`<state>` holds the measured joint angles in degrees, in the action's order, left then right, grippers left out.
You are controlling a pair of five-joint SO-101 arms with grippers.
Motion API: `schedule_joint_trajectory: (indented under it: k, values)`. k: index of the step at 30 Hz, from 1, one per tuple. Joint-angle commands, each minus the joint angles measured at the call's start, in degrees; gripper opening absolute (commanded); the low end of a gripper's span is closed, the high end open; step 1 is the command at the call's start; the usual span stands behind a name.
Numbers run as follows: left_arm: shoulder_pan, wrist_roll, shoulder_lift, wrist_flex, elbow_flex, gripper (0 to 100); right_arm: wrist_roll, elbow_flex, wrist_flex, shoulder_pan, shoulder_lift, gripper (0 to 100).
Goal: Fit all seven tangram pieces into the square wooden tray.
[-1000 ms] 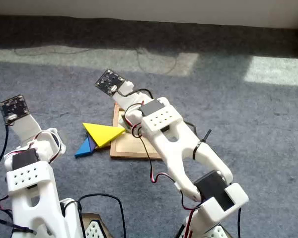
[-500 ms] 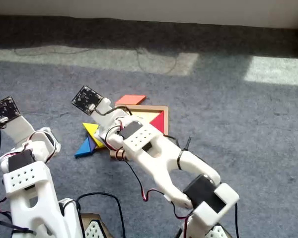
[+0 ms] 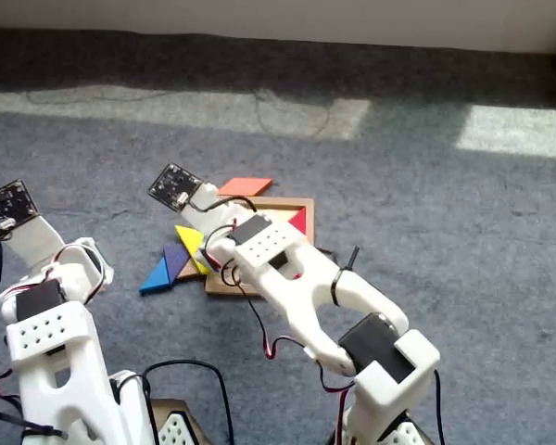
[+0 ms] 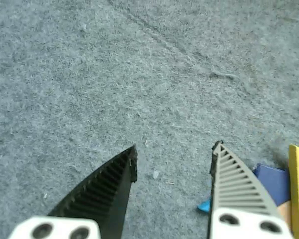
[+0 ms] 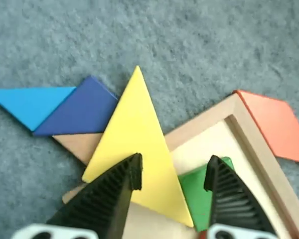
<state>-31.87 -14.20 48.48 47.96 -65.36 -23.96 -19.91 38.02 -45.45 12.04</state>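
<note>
Table (image 3: 463,241), covered in grey carpet, carrying both arms and all the pieces.

Right arm (image 3: 296,278): a second ago it lay stretched over the tray and hid it. It then swung left, and now reaches from the near right across the tray's near-right corner, wrist lowered over the tray's left rim. This uncovered the tray's far right part.

Left arm (image 3: 51,324): drawn back at the near left, shifted slightly left a second ago and unmoved since.

Square wooden tray (image 3: 278,200): at mid-table.

Yellow triangle (image 5: 137,144): the largest piece in view. A second ago it lay mainly on the carpet. It now straddles the left rim, with its wide end over the tray floor and its tip on the carpet. By judgement it is partly inserted, not yet seated.

Smaller pieces: red (image 3: 298,221) and green (image 5: 197,191) inside the tray; orange (image 3: 246,186) just beyond the far rim; light blue (image 3: 153,276) and dark blue (image 3: 176,260) touching, left of the tray. Most pieces remain outside.

Right tool (image 5: 174,162): spread above the yellow triangle's wide end, pinching nothing.

Left tool (image 4: 175,147): spread and empty over bare carpet, left of the blue pieces.
</note>
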Motion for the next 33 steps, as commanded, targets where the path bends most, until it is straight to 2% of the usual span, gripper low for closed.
schedule_joint_trajectory:
  k: [1,6,9,15,17,19,21,25,33]
  values:
    - [-0.3,-0.4,1.4,-0.9,2.7,25,-4.8,0.7,6.5,3.2,0.8,21.3]
    - [-0.3,-0.4,1.4,-0.8,2.6,25,-5.5,3.0,11.4,5.8,0.8,21.3]
    - [-0.3,-0.4,1.4,-0.8,2.6,25,-8.6,5.8,16.0,7.3,0.8,21.3]
    - [-0.3,-0.4,1.3,-0.8,2.6,25,-8.7,9.5,20.9,8.5,-2.2,21.4]
    - [-0.3,-0.4,1.3,-0.9,2.6,25,-8.1,9.3,20.6,7.6,-5.1,21.7]
    - [-0.3,-0.4,1.4,-0.9,2.6,25,-4.3,7.5,20.0,6.3,-7.7,22.0]
    - [-0.3,-0.4,1.4,-0.9,2.6,25,-2.1,5.0,18.3,5.1,-9.6,25.5]
    - [-0.3,-0.4,1.4,-0.9,2.6,25,-1.8,-0.8,12.8,3.0,-10.9,33.9]
    - [-0.3,-0.4,1.4,-0.9,2.7,25,-2.1,-5.1,7.3,-0.3,-10.8,34.8]
